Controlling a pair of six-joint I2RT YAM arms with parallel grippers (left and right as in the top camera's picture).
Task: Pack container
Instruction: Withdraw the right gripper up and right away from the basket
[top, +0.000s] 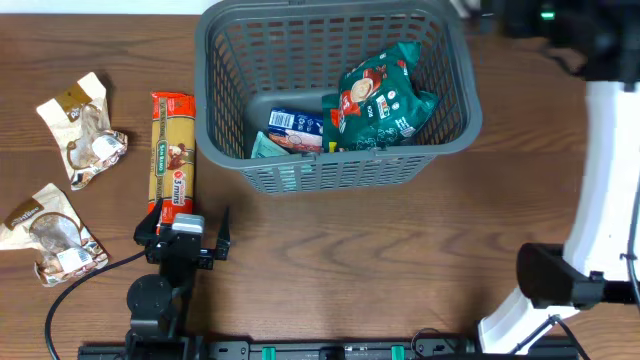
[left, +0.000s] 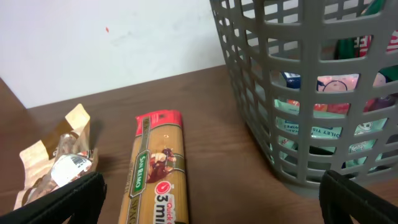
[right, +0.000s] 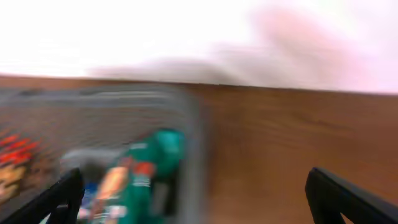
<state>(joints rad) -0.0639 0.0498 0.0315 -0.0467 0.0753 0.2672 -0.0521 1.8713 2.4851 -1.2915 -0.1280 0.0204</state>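
The dark grey container (top: 330, 157) stands at the back middle of the table. It holds a green packet (top: 383, 95), a blue packet (top: 296, 124) and a teal packet (top: 266, 146). A long spaghetti pack (top: 172, 150) lies just left of it. My left gripper (top: 186, 224) is open and empty, low at the near end of the spaghetti pack (left: 157, 165), with the container (left: 261, 93) to its right. My right gripper (right: 193, 193) is open and empty. Its view is blurred, showing the container wall (right: 189, 124) and the green packet (right: 146, 168).
Two crumpled beige snack packets lie at the far left, one (top: 82, 128) further back and one (top: 50, 235) nearer. The right arm's white body (top: 600, 200) and dark base (top: 555, 278) stand at the right edge.
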